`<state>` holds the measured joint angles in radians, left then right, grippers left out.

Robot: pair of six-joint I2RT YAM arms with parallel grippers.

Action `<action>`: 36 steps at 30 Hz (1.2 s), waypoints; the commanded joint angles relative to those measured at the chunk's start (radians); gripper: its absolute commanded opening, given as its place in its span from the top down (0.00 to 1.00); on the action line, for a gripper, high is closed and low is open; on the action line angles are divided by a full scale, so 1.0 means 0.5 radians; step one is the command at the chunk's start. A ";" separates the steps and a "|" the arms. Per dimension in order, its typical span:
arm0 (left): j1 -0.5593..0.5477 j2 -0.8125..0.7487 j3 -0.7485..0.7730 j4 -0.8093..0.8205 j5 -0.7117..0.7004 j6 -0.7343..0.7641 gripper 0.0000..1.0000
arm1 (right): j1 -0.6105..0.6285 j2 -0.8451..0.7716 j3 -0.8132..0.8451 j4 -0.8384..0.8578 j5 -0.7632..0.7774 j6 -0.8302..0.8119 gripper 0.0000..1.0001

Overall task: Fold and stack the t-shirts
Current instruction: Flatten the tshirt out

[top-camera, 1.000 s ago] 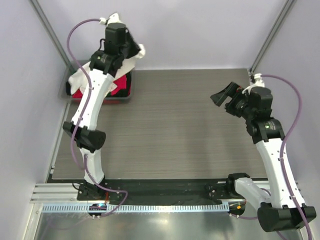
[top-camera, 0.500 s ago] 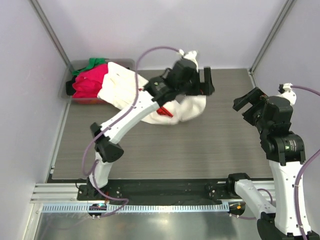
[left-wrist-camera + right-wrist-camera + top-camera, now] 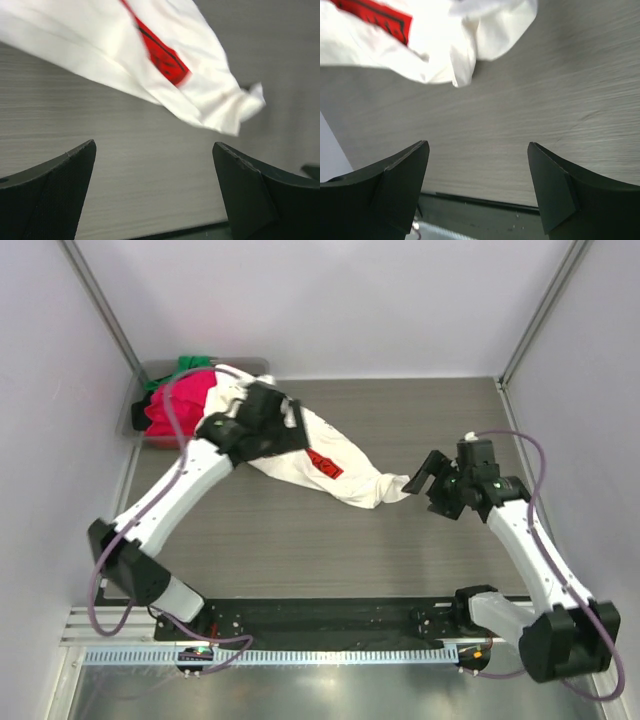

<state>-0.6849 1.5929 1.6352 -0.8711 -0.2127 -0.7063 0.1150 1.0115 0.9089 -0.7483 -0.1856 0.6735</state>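
Note:
A cream-white t-shirt [image 3: 340,465] with a red print [image 3: 325,464] lies crumpled in a long strip on the table, from the bin toward the middle right. My left gripper [image 3: 290,430] is open above its upper left part and holds nothing. In the left wrist view the t-shirt [image 3: 150,65] lies beyond the wide-apart fingers [image 3: 60,190]. My right gripper [image 3: 428,488] is open just right of the shirt's free end. In the right wrist view the t-shirt [image 3: 420,40] lies ahead of the open gripper [image 3: 477,170], over bare table. A pink-red t-shirt [image 3: 178,410] and a green one [image 3: 185,366] sit in the bin.
The grey plastic bin [image 3: 140,422] stands at the table's far left corner against the wall. Grey walls and frame posts close in the table on the left, back and right. The black rail [image 3: 330,618] with both arm bases runs along the near edge.
The left gripper pulled the cream-white t-shirt out of the bin and across the table, opened, let it drop and drew back left. The right arm swung down and left to the shirt's end.

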 commanded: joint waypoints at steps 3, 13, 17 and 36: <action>0.375 -0.390 -0.435 0.122 -0.004 0.075 0.00 | 0.245 0.274 -0.014 0.438 -0.184 0.116 0.16; 0.544 -0.575 -0.761 0.128 -0.105 0.201 0.00 | 0.552 1.072 0.256 0.610 0.101 0.043 0.34; 0.670 -0.593 -0.746 0.159 -0.102 0.231 0.00 | 0.562 1.195 0.305 0.595 0.199 -0.006 0.49; 1.174 0.575 0.340 0.383 0.266 0.262 0.18 | 0.562 0.843 0.241 0.435 0.276 -0.123 0.99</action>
<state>-0.1032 1.8202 1.7134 -0.7143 -0.1417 -0.5838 0.3954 1.4593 1.0473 -0.5243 -0.0372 0.6292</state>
